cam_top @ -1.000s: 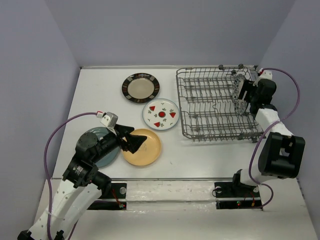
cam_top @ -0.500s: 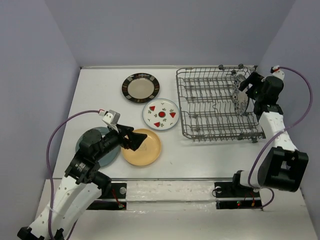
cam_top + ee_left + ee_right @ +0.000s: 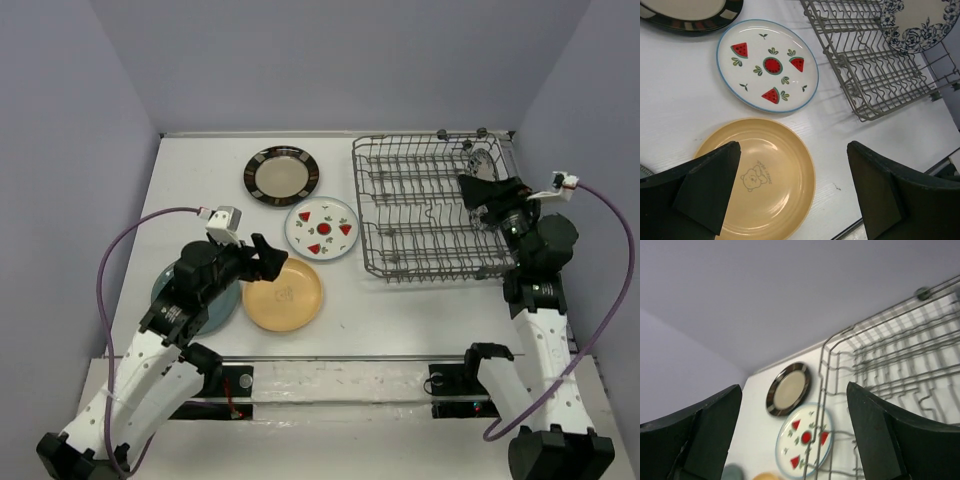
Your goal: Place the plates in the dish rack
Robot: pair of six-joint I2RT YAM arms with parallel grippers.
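White tabletop [image 3: 200, 190], yellow plate [image 3: 771, 165] lying flat, face up, right beneath the left gripper [image 3: 792, 190] — jaws spread wide, empty. Floral plate [image 3: 484, 163] stands on edge in the dish rack [image 3: 430, 270], beside the right gripper [image 3: 792, 430] — parted, empty.

The right end effector [image 3: 476, 198] has let go of the blue floral plate [image 3: 917, 22], which now stands unsupported in the dish rack [image 3: 430, 272]. The arm is drawn clear, jaws apart. The left end effector [image 3: 266, 262] has moved toward the far edge of the yellow plate [image 3: 292, 302] (bear mark now exposed).
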